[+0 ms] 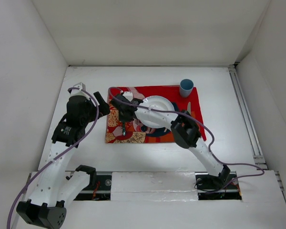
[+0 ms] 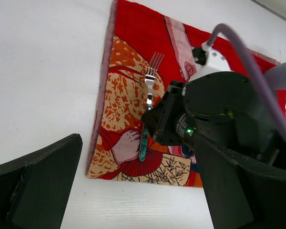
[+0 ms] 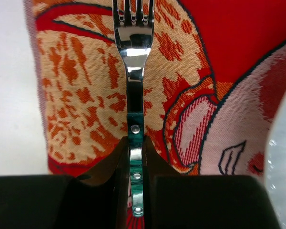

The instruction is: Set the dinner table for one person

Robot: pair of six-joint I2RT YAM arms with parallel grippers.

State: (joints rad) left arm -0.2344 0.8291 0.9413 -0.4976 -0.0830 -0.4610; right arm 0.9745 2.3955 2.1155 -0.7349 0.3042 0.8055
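Fork (image 3: 133, 90) tines are pointing away from the right jaws, which are clamping its green handle over the left part of the red printed cloth (image 1: 181, 95); it seems to be resting there, though contact is hard to judge. Left jaws are hanging wide apart just left of the cloth, above the white surface (image 1: 148, 157), which is carrying cloth, white plate (image 1: 158, 102) and blue cup (image 1: 186, 88)

Reaching forward-left with the right arm, right gripper (image 3: 135, 145) pinched tight on a fork (image 3: 133, 71) handle. Holding the left gripper (image 1: 104, 104) spread wide, empty, just left of it.
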